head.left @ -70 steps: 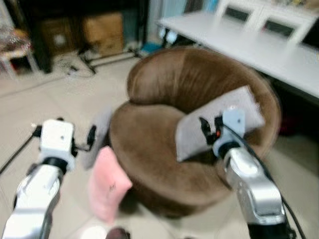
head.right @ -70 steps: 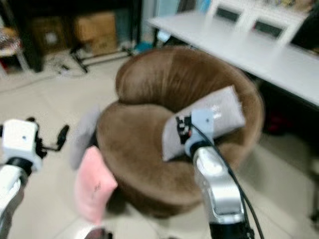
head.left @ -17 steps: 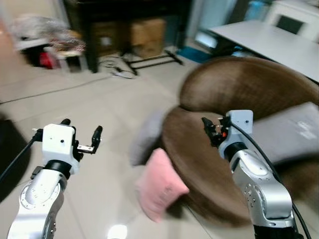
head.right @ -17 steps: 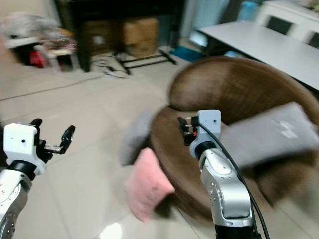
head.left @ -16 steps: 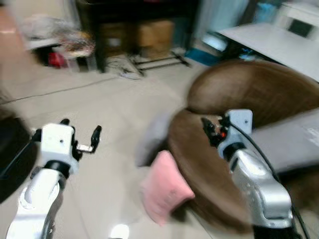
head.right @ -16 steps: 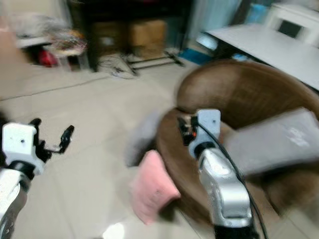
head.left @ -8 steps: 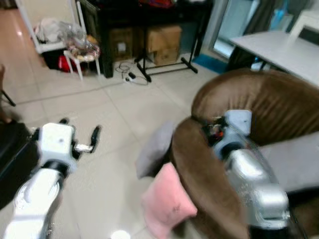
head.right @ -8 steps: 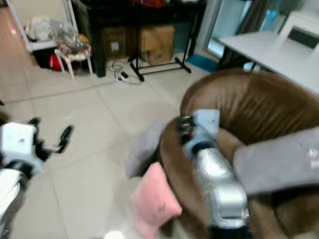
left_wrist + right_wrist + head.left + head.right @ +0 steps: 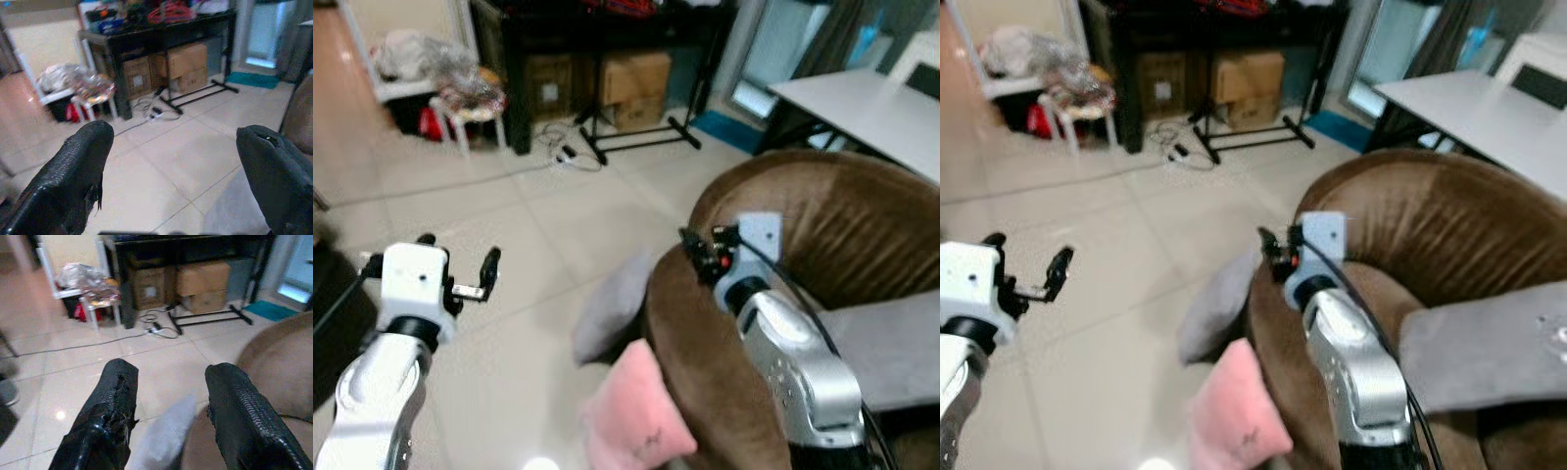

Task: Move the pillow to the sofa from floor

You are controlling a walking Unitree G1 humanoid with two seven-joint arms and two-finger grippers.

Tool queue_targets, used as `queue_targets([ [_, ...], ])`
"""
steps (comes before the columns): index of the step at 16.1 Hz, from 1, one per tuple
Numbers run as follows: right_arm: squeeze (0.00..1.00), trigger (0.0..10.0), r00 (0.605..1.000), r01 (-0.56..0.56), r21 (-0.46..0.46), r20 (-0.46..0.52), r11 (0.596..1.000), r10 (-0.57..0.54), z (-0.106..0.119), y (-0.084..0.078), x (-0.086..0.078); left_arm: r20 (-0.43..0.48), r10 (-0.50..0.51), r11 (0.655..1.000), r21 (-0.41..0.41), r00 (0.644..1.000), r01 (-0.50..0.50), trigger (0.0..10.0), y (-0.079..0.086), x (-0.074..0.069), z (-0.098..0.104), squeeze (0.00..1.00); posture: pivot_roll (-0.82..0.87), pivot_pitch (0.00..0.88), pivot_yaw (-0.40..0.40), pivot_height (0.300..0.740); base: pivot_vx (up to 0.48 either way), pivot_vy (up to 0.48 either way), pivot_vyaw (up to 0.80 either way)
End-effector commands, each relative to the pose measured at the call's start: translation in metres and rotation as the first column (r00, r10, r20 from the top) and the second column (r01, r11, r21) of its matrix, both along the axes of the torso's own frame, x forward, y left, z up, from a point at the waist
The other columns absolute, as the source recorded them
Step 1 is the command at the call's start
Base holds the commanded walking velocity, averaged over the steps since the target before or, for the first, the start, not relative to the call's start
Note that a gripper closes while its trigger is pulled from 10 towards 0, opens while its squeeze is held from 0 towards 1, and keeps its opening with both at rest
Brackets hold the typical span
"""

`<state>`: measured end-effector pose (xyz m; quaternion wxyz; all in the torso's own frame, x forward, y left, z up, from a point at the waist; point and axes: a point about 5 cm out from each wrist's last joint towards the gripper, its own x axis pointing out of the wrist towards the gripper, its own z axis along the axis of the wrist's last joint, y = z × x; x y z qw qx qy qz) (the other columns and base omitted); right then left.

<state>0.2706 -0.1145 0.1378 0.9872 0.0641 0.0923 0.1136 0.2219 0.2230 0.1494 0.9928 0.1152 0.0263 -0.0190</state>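
Round brown velvet sofa chair (image 9: 822, 225) is the landmark. A flat grey pillow (image 9: 891, 348) already lies on its seat, toward the robot's right. Behind the sofa, a white table (image 9: 862, 103). Beyond the sofa's left side, across the beige tiled floor (image 9: 529, 225), stands a dark shelf unit (image 9: 597, 39) with two brown cardboard boxes (image 9: 636, 83) under it; box contents can't be seen.

Task things: a grey cushion (image 9: 612, 308) leans against the sofa's left outer edge on the floor, and a pink soft pillow (image 9: 636, 421) lies on the floor just in front of it, touching the sofa base. Which one is meant is unclear; the pink one is nearer the robot.

Both look light, soft and floppy, fabric not slippery, nothing fragile. They'd sag if pinched at one corner, so probably best to take a thick fold at an upper edge or corner, squeezing deep.

Left gripper (image 9: 458, 274) hovers over the floor well left of the sofa, fingers spread wide, nothing held. Right gripper (image 9: 697, 257) is raised over the sofa's left rim, above the grey cushion, fingers parted, empty; the wrist view is a bit soft.
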Motion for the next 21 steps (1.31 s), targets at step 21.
queue_targets([
  [21,0.00,10.0,0.993,0.098,-0.131,0.076,0.986,-0.089,-0.011,-0.025,0.000,0.052,0.051,0.999,0.014,0.997,-0.051,10.0,0.006,-0.012,-0.012,0.00,0.05,0.000,-0.095,0.600,0.000,0.000,0.00],
])
